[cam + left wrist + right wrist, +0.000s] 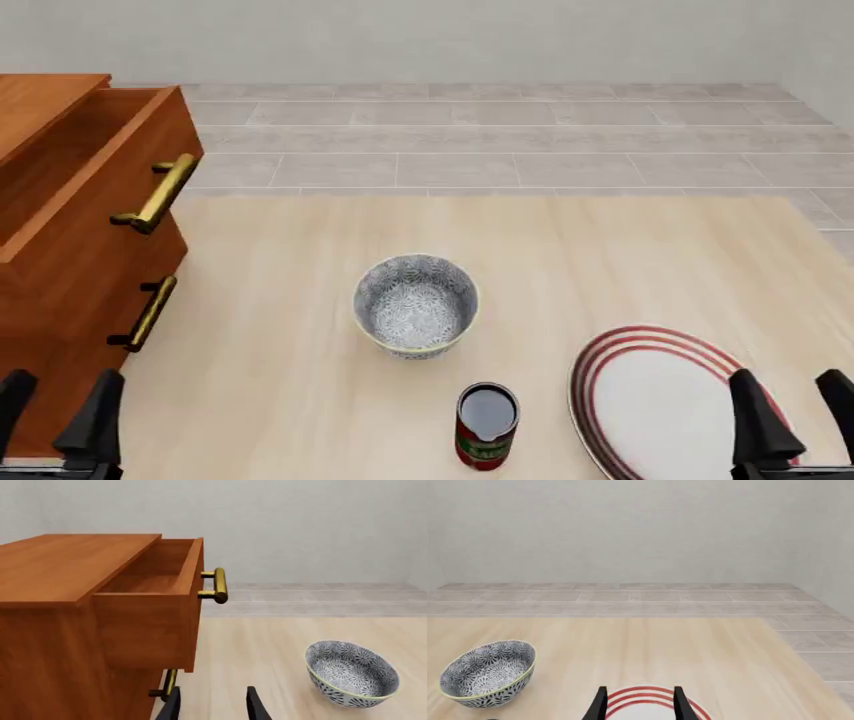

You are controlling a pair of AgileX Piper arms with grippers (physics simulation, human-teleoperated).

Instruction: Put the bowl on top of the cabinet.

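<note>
**Mia:** Where is the bowl (pixel 416 304)?

**Sam:** It sits upright in the middle of the bench (pixel 641 260). Nothing is touching it. It looks empty inside.

**Mia:** What is around it?

**Sam:** A red can (pixel 486 425) stands near it, on the close side and a bit to the right. A white plate with red rings (pixel 661 405) lies farther right, by the near edge. The big brown cabinet (pixel 54 250) is off to the left. Its top drawer (pixel 157 587) is pulled out, and the brass handle (pixel 158 194) sticks toward the bowl.

**Mia:** What are the arms doing?

**Sam:** The left gripper (pixel 54 420) waits at the near left, in front of the cabinet. Its fingers are spread apart and hold nothing. The right gripper (pixel 787 420) waits at the near right, over the plate. It is spread apart too, and empty.

**Mia:** So which step is this?

**Sam:** I think it is the very start. The bowl is not picked up yet. Next, one gripper should reach to the bowl, pinch its rim, lift it high, and carry it left over the open drawer to the flat cabinet top (pixel 60 565).

**Mia:** Is anything hard to see?

**Sam:** Yes. The cabinet is cut off on the left, so I cannot see all of its top. The plate's near edge is cut off too. I only see the gripper fingers, not the arms.
</note>
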